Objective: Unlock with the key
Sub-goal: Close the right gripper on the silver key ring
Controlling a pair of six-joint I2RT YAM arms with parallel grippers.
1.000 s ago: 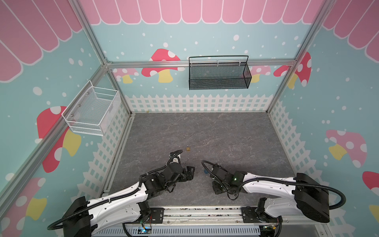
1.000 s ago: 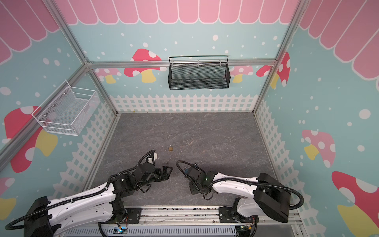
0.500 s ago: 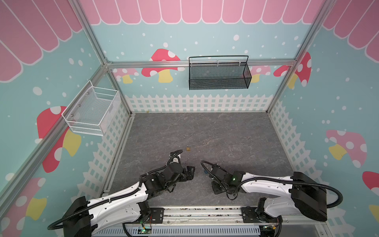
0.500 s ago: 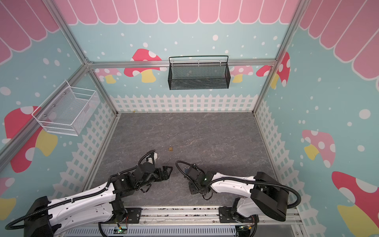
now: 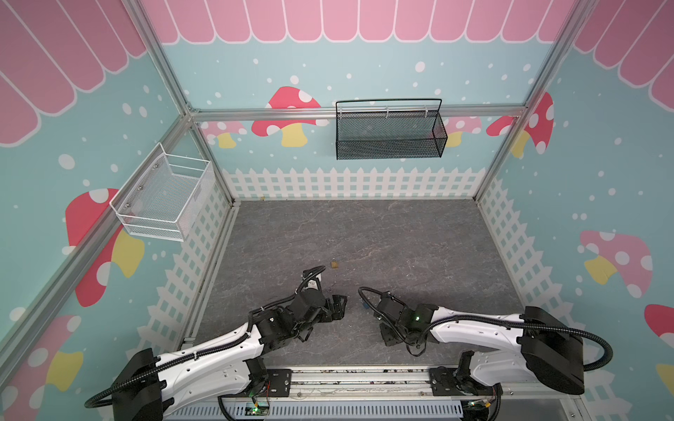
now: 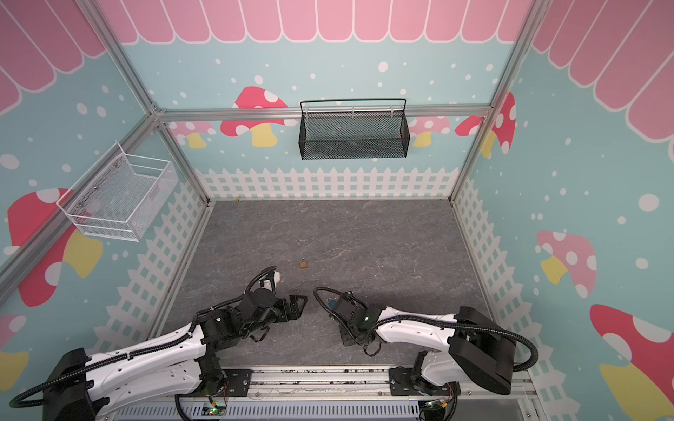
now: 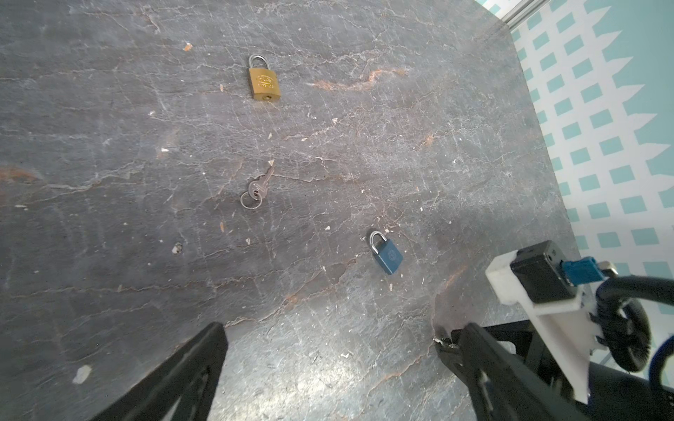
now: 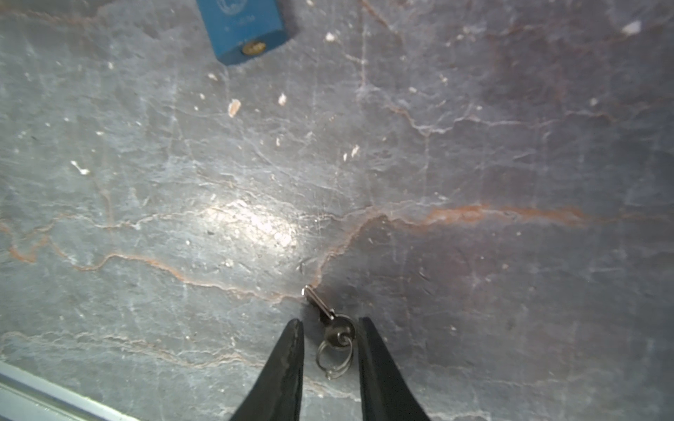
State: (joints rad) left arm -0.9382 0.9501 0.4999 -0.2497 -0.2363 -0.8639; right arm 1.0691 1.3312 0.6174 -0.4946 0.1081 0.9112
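Observation:
The key (image 8: 339, 330), small and grey with a wire ring, lies on the slate floor between the fingers of my right gripper (image 8: 330, 322). The jaws stand narrow. One finger is against the key's head and a gap shows at the other. The blue padlock (image 8: 244, 32) lies just ahead, keyhole end toward the key. It also shows in the left wrist view (image 7: 388, 255) and in a top view (image 5: 364, 305). My left gripper (image 7: 344, 328) hovers wide open and holds nothing, left of the blue padlock in a top view (image 5: 341, 305).
A brass padlock (image 7: 264, 82) lies farther out on the floor, seen in both top views (image 5: 334, 263) (image 6: 303, 264). A second small key on a ring (image 7: 257, 187) lies between the two padlocks. A black mesh basket (image 5: 390, 131) and a white wire basket (image 5: 164, 198) hang on the walls.
The right arm has edged slightly left and its jaws have drawn closer round the key. The left arm has stayed still and open.

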